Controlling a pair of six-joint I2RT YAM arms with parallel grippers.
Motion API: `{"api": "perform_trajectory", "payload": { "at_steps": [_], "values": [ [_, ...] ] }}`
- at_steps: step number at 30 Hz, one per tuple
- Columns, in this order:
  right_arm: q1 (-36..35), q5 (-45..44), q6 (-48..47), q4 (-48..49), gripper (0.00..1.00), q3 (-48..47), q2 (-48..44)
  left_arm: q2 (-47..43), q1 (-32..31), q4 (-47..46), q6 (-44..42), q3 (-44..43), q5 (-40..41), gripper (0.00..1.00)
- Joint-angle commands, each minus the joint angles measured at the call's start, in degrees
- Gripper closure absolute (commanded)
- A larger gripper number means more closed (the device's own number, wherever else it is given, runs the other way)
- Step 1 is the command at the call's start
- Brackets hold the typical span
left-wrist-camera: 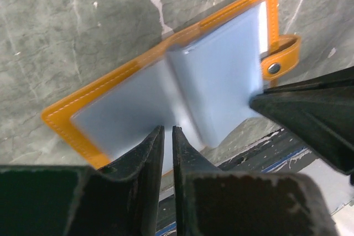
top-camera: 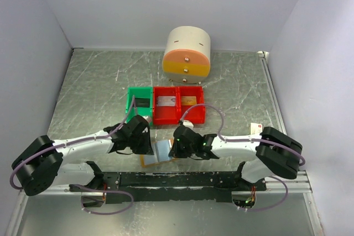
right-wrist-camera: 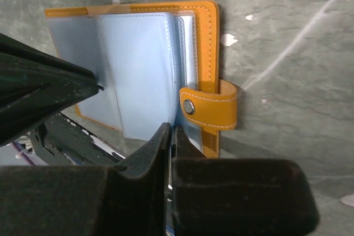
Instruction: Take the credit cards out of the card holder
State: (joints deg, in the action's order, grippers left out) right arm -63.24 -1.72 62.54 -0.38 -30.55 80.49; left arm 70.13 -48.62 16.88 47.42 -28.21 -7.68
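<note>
Your small orange-tan folding card holder (top-camera: pixel 160 152), with pale blue pocket leaves inside, lies open on the grey marbled desk (top-camera: pixel 94 92). It sits near the front edge, between your two arms. Its orange snap strap (right-wrist-camera: pixel 209 107) sticks out on the side nearer your right arm, with the metal stud showing.

Your left jaws come at the card holder from its near side. They stand only a thin slit apart, and pale blue plastic shows in that slit at the fold, but they are not grasping the card holder there. One pale blue leaf (left-wrist-camera: pixel 221 75) is lifted and looks blurred in the left wrist view.

Your right jaws are clenched fully together. Their tips sit right at the near edge of a leaf beside the strap. You cannot tell from the right wrist view whether any of that leaf is nipped between them. In the left wrist view, the tip of the right arm's finger touches the lifted leaf's edge.

Both credit cards lie well beyond the card holder, in the two red plastic bins (top-camera: pixel 166 119) that stand side by side. The grey-silver card (top-camera: pixel 166 101) is in the left one and the gold-orange card (top-camera: pixel 188 101) is in the right one.

A green plastic bin (top-camera: pixel 133 99) sits against the red bins' left side with something dark and flat in it. A small white part of your right gripper shows just in front of the right red bin. A round cream-and-orange drawer unit (top-camera: pixel 187 53) stands at the back of the desk.
</note>
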Motion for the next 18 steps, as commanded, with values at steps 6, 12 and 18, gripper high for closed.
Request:
{"api": "perform_trajectory", "payload": {
  "at_steps": [6, 12, 18],
  "values": [
    [-5.5, -8.7, -0.4, -13.1, 1.0, -10.9, 7.0, 2.7, -0.9, -1.8, -0.6, -2.4, 1.3, 0.79],
    [-4.8, -14.2, -0.4, -15.4, 0.65, -9.7, -0.3, -2.3, -0.9, 3.2, -0.5, -3.9, 7.4, 0.75],
    [2.7, -20.8, -6.3, -25.0, 0.38, -11.7, -9.0, -10.7, -0.9, 13.7, 0.0, -8.7, 18.5, 0.5]
  ]
}}
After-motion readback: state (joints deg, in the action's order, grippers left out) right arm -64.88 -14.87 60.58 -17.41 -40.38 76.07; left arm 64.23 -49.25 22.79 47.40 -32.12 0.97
